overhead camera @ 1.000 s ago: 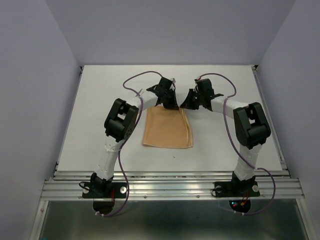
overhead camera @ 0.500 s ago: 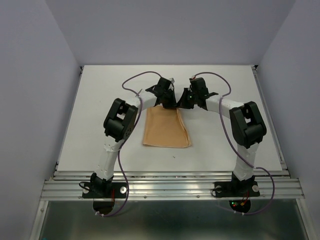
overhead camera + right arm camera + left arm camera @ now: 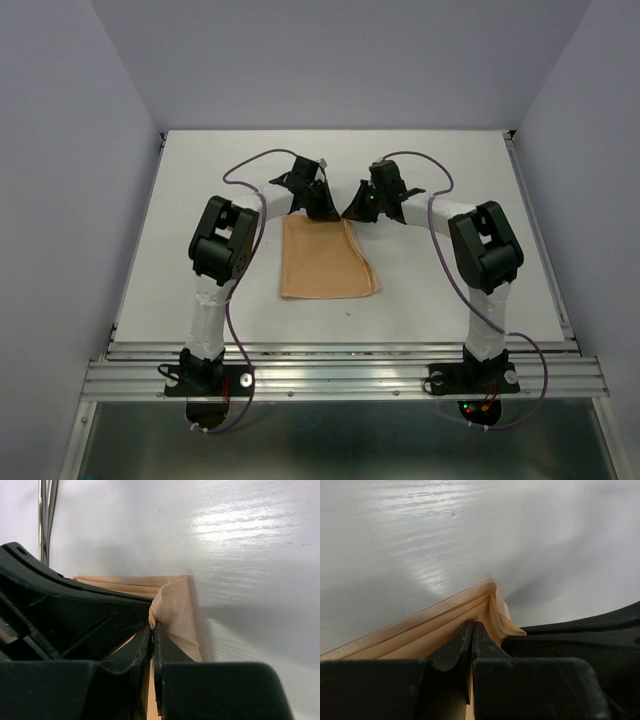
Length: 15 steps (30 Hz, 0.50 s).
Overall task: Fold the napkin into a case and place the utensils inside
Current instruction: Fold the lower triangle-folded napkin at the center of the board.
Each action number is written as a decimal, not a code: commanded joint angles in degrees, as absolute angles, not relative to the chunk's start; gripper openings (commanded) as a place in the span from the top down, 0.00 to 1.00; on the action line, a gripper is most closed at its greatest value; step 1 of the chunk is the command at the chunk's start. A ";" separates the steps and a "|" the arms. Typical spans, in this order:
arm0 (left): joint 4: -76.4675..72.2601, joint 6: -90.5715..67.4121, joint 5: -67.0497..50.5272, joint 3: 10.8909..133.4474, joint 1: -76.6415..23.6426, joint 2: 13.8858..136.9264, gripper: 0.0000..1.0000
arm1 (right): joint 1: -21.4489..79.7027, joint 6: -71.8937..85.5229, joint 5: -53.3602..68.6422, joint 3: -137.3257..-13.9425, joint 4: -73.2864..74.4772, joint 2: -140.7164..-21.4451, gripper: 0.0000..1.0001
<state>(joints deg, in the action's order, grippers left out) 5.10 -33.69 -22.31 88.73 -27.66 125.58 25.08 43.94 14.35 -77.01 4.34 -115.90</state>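
At the left, the left gripper (image 3: 318,207) was closed to a thin slit on the far edge of the napkin (image 3: 326,262), close to its far-right corner. Its jaws pinched several stacked cloth edges, which bunched into a small pucker beside the tips. The napkin lay near the middle of the worktop (image 3: 190,220) as a folded, roughly rectangular panel, its near edge flat on the surface. At the right, the right gripper (image 3: 356,208) was likewise shut down on the far-right corner, with a fold of cloth rising out of its tips. The cloth looked light, thin and limp. It would probably sag or come unfolded wherever unsupported, and slide easily on the smooth surface. The corners and layered edges seemed the best holds, pinched through every layer and moved together.
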 commanded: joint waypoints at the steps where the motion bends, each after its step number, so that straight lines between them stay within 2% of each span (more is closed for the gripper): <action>1: 8.86 -32.52 -22.16 88.42 -26.37 119.18 0.89 | 25.40 45.53 12.39 -78.48 2.72 -116.98 0.99; 15: 10.46 -31.38 -16.70 79.28 -24.70 119.96 0.90 | 25.93 46.14 11.78 -79.19 3.25 -116.81 0.99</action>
<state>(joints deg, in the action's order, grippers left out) 7.49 -33.01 -19.29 81.84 -24.58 120.51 25.26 45.45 13.28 -77.01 4.36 -115.98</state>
